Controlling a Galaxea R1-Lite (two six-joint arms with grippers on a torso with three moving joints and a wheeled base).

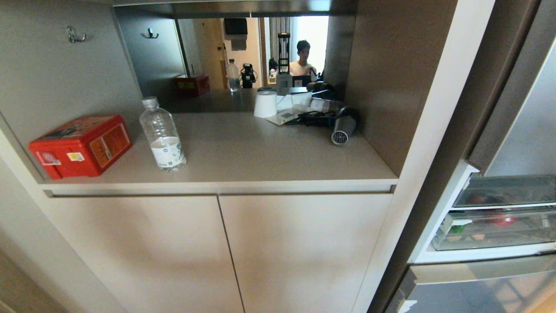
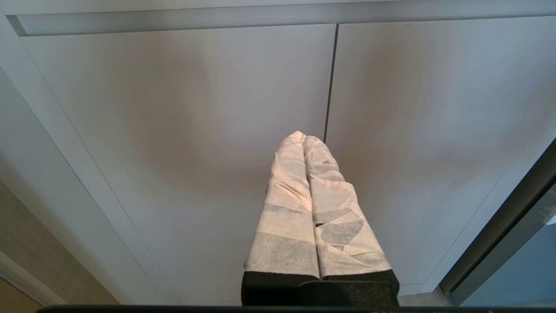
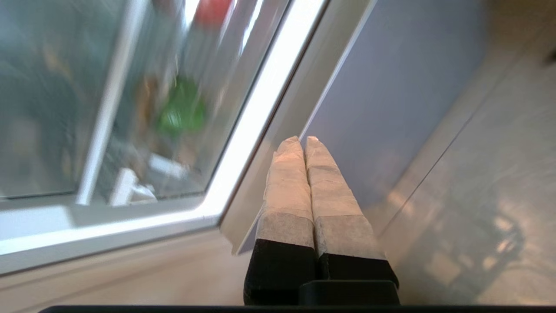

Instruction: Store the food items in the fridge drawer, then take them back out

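At the far right of the head view the fridge stands open. Its clear fridge drawer (image 1: 495,234) with a whitish front rim sits pushed in. In the blurred right wrist view my right gripper (image 3: 302,140) is shut and empty, beside the fridge drawer (image 3: 108,143) and in front of the grey panel below it. A green shape (image 3: 180,111), probably the bell pepper, shows through the clear plastic. The potato cannot be made out. My left gripper (image 2: 303,135) is shut and empty, pointing at the cabinet doors. Neither arm appears in the head view.
On the counter (image 1: 260,156) stand a red box (image 1: 80,145), a clear water bottle (image 1: 163,134), a white roll (image 1: 265,103) and a hair dryer (image 1: 343,126). A mirror behind reflects a person. Two cabinet doors (image 1: 217,252) lie below; a grey fridge panel (image 1: 478,287) sits under the drawers.
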